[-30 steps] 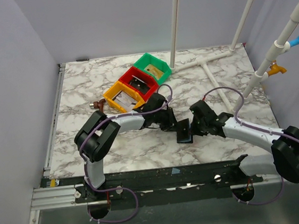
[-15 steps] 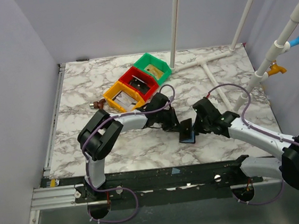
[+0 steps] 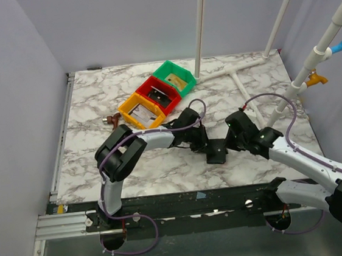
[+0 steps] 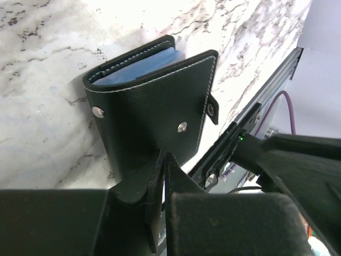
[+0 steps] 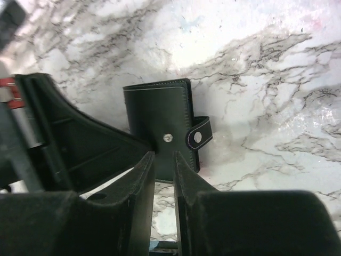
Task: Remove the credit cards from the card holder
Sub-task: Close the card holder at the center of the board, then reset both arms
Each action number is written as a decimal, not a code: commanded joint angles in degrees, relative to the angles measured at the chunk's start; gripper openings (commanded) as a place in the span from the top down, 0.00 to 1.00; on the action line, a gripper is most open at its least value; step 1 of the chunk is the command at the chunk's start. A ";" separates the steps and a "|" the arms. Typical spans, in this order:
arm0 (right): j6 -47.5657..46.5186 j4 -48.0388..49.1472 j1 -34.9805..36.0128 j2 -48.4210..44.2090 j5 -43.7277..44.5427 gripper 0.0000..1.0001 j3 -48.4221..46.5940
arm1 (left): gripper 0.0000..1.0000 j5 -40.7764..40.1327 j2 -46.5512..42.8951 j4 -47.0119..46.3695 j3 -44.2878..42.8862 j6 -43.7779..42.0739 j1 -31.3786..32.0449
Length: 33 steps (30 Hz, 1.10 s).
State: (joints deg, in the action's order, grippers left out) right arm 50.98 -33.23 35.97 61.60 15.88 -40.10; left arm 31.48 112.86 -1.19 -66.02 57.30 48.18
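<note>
One marble tabletop [image 3: 89, 167] bears the small black leather bifold card holder [image 4: 154, 101] at five o'clock of centre. The left pincer [image 4: 164, 162] is shut against its cover; the right pincer [image 5: 164, 160] is narrowly parted, grip unclear. Probably light and floppy; best to pinch the hidden credit cards' stiff edges.

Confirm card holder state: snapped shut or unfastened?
Unfastened, but folded. The card holder has its strap tab hanging free of the snap stud on the cover, and the covers gape slightly at one edge, showing blue inside.

Bright, evenly lit from above, soft shadows. Washed out by glare on the bench [image 5: 176, 48] in the right wrist view; blurred in both wrist foregrounds.
</note>
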 commanded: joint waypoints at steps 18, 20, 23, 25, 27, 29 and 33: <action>-0.08 -2.07 0.36 -2.74 2.67 0.75 -3.91 | 0.92 -3.64 -2.11 3.97 -3.57 -2.10 0.68; -0.03 -1.52 0.31 -2.94 2.47 0.75 -4.01 | 0.91 -4.17 -4.78 4.20 -3.21 -2.85 0.44; 0.06 -0.98 0.30 -3.46 2.62 0.75 -4.61 | 0.88 -5.21 -9.03 4.47 -2.06 -4.03 -0.22; -0.13 -0.70 0.33 -4.00 2.89 0.75 -5.05 | 0.86 -6.18 -12.27 5.48 -1.76 -5.54 -0.83; -0.15 -0.63 0.32 -4.47 3.16 0.71 -5.81 | 0.86 -8.04 -15.53 8.10 -1.70 -7.53 -1.73; -0.35 0.12 0.30 -5.26 3.08 0.65 -6.21 | 0.84 -9.86 -19.38 10.01 -1.03 -9.17 -2.94; -1.08 1.41 0.33 -6.58 3.12 0.52 -7.31 | 0.75 -12.65 -27.14 13.24 1.16 -12.36 -6.04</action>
State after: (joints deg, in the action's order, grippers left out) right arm 50.81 -33.82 35.94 56.62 17.32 -44.95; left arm 24.05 92.82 6.74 -67.35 50.04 45.08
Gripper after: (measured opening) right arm 0.421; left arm 0.197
